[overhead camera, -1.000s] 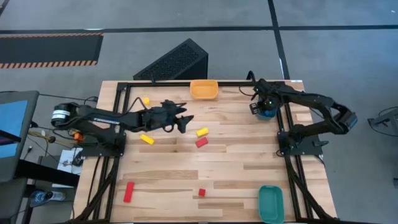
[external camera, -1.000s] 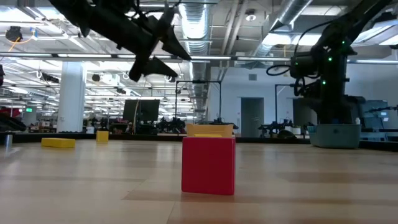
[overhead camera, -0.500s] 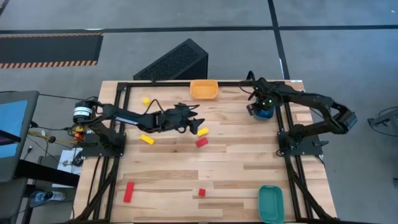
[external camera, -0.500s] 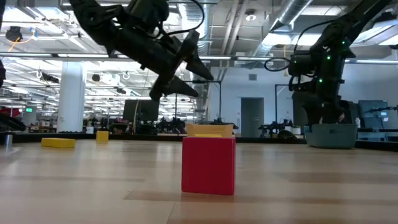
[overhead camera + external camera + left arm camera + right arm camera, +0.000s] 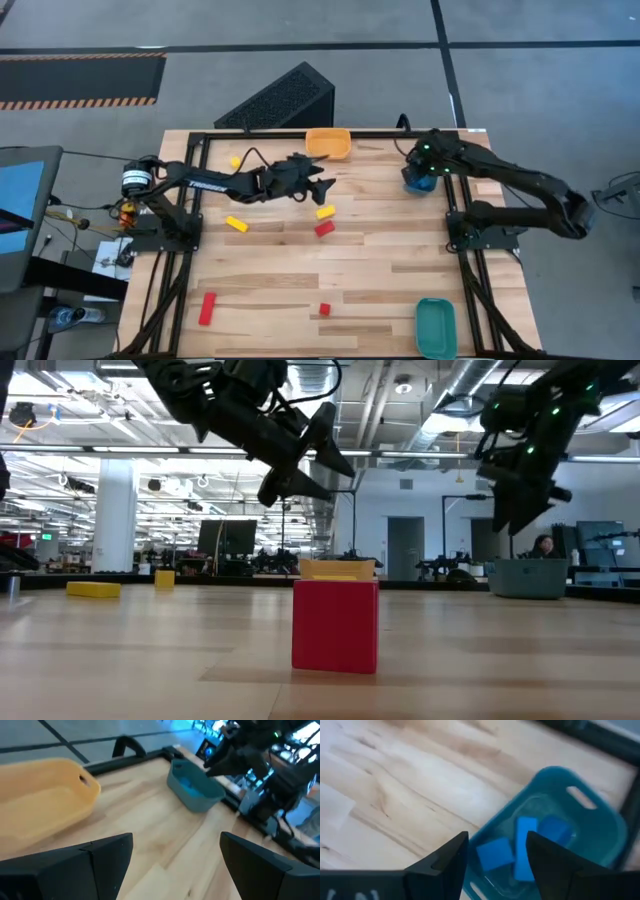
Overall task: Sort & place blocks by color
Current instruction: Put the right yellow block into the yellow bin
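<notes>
My left gripper [image 5: 322, 184] hangs open and empty above the table's far middle, near the orange tray [image 5: 328, 143]; its wrist view shows nothing between the fingers [image 5: 172, 865]. Just nearer than it lie a yellow block [image 5: 325, 212] and a red block [image 5: 324, 228]. My right gripper [image 5: 420, 166] is open above the blue tray [image 5: 421, 183], which holds three blue blocks [image 5: 495, 854]. A yellow cube [image 5: 235, 161] and yellow bar [image 5: 236, 223] lie at the left. A red bar [image 5: 207, 308] and red cube [image 5: 335, 625] rest near the front edge.
A teal tray [image 5: 435, 327] sits at the near right corner. A black frame [image 5: 260, 133] runs along the table's far edge, with a dark slanted box [image 5: 280, 98] behind it. Bare wood lies across the table's middle and right.
My left gripper has gone toward the table's right and then its far edge, closing on the orange tray, still open. My right gripper has risen out of the blue tray and now hangs above it.
</notes>
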Controlling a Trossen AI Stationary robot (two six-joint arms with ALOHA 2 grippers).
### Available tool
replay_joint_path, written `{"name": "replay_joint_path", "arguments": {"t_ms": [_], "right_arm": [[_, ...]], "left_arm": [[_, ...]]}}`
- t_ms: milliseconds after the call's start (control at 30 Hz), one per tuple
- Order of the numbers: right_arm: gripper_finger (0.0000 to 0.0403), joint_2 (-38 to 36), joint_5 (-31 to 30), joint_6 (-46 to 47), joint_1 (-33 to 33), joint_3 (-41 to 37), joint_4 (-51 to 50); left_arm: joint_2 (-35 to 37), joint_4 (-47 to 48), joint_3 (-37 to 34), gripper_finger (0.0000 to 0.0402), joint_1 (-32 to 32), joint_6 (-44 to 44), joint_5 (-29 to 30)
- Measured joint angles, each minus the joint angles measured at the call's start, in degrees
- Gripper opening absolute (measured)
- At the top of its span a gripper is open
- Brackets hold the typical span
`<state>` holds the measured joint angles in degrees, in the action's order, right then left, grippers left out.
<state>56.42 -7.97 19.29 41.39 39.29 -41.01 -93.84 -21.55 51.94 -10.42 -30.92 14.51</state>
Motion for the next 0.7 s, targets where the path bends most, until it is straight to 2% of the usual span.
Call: {"name": "replay_joint_path", "arguments": {"t_ms": [133, 267, 333, 467, 533, 600, 700], "right_arm": [[0.0216, -5.76, -2.73, -0.36, 0.44, -0.17, 0.3], [0.0216, -9.2, -2.83, -0.51, 1.36, -3.26, 7.29], [0.0216, -10.18, 2.13, -1.21, 2.14, -5.63, 13.76], [0.0216, -10.37, 21.29, -1.39, 3.76, -8.98, 27.48], [0.0216, -9.3, 28.74, 0.01, 3.93, -9.03, 32.64], [0.0216, -7.82, 31.91, 2.73, 2.87, -9.03, 37.55], [0.0216, -6.44, 31.94, 6.25, 0.54, -9.03, 42.39]], "left_arm": [[0.02, 0.41, 2.82, 0.0288, -0.67, 0.52, -1.07], [0.02, 3.59, 7.94, 0.0288, 0.5, 4.4, -2.03], [0.02, 7.61, 10.83, 0.0288, 1.63, 6.73, -1.02], [0.04, 17.54, 16.03, 0.0288, 4.18, 7.9, 1.6], [0.06, 23.02, 17.9, 0.0288, 5.47, 7.83, 1.76], [0.07, 28.19, 19.04, 0.0288, 6.78, 7.85, 1.8], [0.09, 33.88, 19.3, 0.0288, 8.4, 7.7, 1.82]]}}
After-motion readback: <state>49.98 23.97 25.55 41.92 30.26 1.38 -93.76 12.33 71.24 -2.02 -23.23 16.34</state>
